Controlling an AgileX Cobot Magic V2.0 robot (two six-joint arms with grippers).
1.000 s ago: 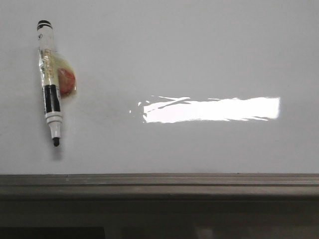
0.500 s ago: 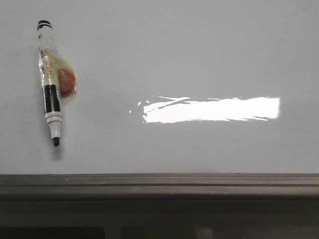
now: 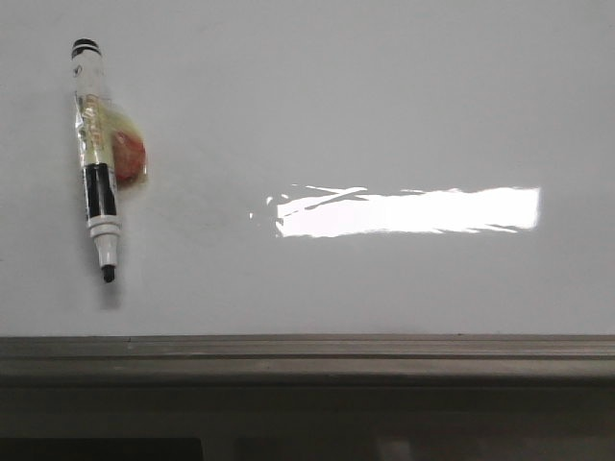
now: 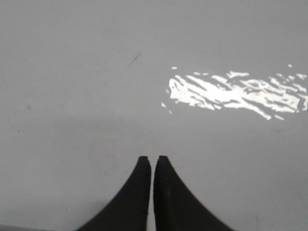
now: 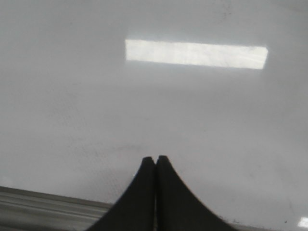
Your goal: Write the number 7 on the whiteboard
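On the whiteboard (image 3: 384,96) no 7 yet; marker (image 3: 97,158) lies uncapped, my left hand (image 4: 152,159) and right hand (image 5: 155,158) apart, empty.

Of my body, only the two grippers show, each in its own wrist view; the front view shows none of me. My left gripper (image 4: 151,159): two matte black fingers (image 4: 137,192), each broad at the base and sweeping in a concave curve to a narrow, squared-off tip; a thin pale seam runs between them; surfaces plain, without screws, cables or markings that I can make out. My right gripper (image 5: 155,158): the same pair of matte black fingers (image 5: 173,202), same flared bases and blunt tips, divided by only a hairline; a faint sheen lies on the curved outer edges.
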